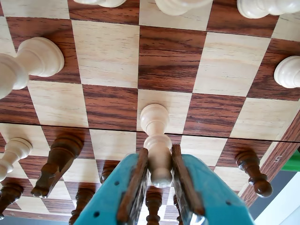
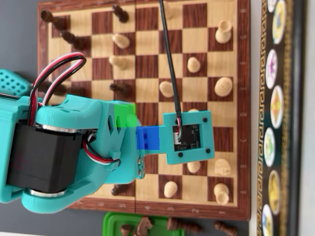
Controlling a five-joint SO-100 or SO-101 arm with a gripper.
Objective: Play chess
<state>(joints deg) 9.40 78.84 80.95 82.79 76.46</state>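
Teal pincer, closed on a pale pawn still standing on the board, on a light square by the dark pawns; step: grasp before the carry; next likely needs lifting, then lowering onto the target square, then release.
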